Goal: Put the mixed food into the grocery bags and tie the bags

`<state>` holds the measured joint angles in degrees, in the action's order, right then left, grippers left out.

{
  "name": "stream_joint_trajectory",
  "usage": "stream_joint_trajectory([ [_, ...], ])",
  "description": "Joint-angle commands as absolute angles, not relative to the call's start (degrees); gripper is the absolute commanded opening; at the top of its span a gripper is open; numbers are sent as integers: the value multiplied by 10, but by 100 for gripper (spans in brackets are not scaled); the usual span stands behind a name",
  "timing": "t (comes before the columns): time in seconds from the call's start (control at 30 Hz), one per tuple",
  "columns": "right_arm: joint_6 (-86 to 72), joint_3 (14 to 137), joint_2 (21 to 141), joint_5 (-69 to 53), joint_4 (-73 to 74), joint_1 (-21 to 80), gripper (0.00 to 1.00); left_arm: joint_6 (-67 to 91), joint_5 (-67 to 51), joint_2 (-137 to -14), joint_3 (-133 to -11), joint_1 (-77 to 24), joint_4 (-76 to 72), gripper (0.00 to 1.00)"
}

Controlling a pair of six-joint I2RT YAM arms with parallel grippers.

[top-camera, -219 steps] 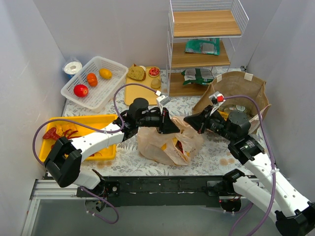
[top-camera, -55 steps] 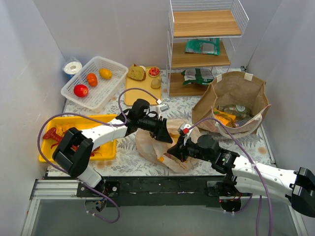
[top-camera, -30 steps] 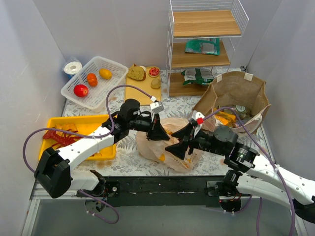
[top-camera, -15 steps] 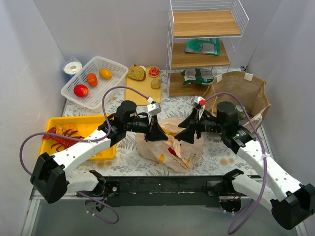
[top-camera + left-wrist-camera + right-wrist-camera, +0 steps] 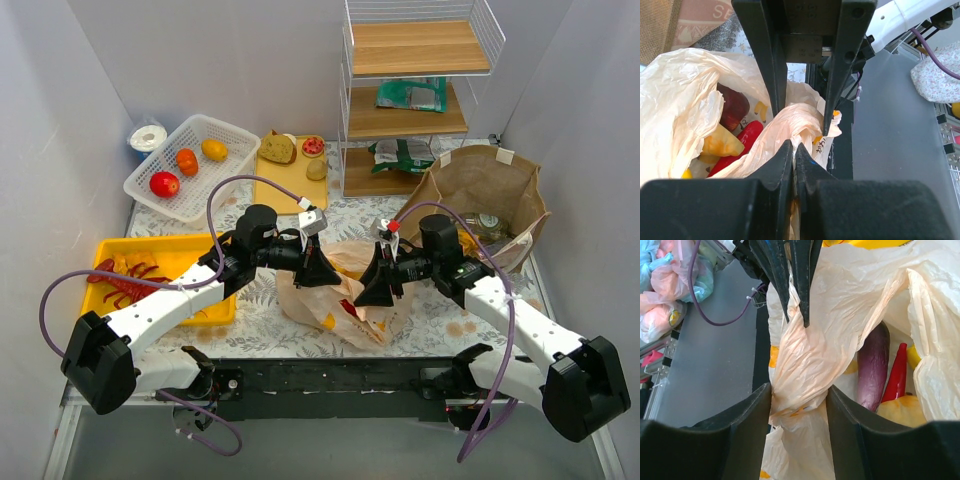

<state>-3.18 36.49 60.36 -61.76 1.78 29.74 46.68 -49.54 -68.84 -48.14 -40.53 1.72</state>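
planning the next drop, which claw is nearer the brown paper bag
Right. The right claw is at the plastic bag's right side, toward the brown paper bag; the left claw is across the plastic bag, farther left.

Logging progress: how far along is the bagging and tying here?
Done: a red pepper sits in the plastic bag; the paper bag holds groceries. In hand: left hand shut on the plastic bag's edge, right hand straddling another fold, grip unclear. Left: no knot yet, and food sits in the basket and tray.
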Motion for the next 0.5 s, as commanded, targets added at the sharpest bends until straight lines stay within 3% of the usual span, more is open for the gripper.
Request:
stream_joint_trajectory([
  [0.0, -31, 357, 607, -629, -31, 301, 54, 457, -497, -672, -478, -408, 16, 0],
  [0.47, -9, 377, 641, -447, -1, 383, 49, 458, -498, -676, -477, -408, 12, 0],
])
